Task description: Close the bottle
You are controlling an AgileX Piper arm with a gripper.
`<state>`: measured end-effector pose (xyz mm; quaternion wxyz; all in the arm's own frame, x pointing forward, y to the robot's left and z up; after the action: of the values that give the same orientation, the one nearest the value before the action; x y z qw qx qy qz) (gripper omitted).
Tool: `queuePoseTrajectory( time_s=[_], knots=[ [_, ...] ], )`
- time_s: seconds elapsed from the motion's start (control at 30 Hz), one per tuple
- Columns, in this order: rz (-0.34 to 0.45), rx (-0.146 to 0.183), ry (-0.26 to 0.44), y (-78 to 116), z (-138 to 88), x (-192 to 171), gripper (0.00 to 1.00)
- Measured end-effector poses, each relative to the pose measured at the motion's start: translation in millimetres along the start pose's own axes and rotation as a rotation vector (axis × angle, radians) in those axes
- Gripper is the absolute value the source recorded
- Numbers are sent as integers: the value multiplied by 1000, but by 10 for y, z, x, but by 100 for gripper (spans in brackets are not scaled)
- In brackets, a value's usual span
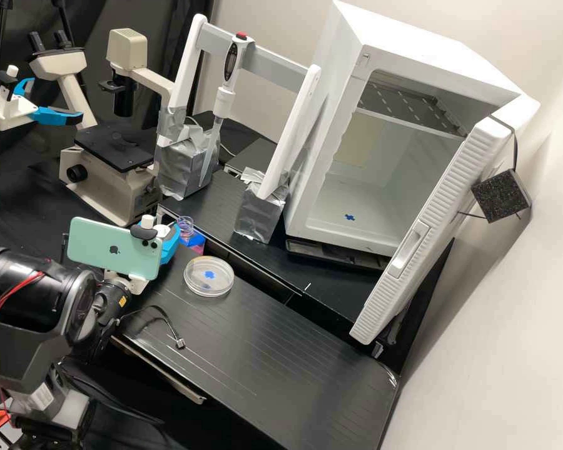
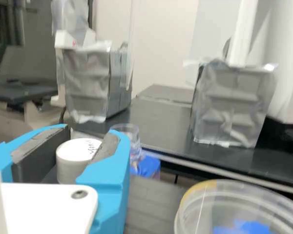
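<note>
My gripper stands at the back left of the near bench, beyond the green phone. In the wrist view the gripper is shut on a white cap with writing on its top, held upright between the dark pads. Whether a bottle is under the cap is hidden by the fingers. Right behind the fingers is a clear round vessel, above a blue block; the high view has the clear vessel just past the gripper.
A clear petri dish with a blue mark lies right of the gripper. Silver-wrapped blocks hold white posts behind. A microscope stands back left, an open white incubator back right. A black cable lies near the front edge.
</note>
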<state>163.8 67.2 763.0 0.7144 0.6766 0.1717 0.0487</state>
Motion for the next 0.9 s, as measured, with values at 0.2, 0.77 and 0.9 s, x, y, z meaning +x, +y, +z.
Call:
queuePoseTrajectory(
  time_s=[0.2,0.77,0.9],
  knots=[
    [32,4,25,57,-46,-10,0],
    [102,6,-23,178,-4,428,0],
    [88,9,-39,138,20,501,0]
  ],
)
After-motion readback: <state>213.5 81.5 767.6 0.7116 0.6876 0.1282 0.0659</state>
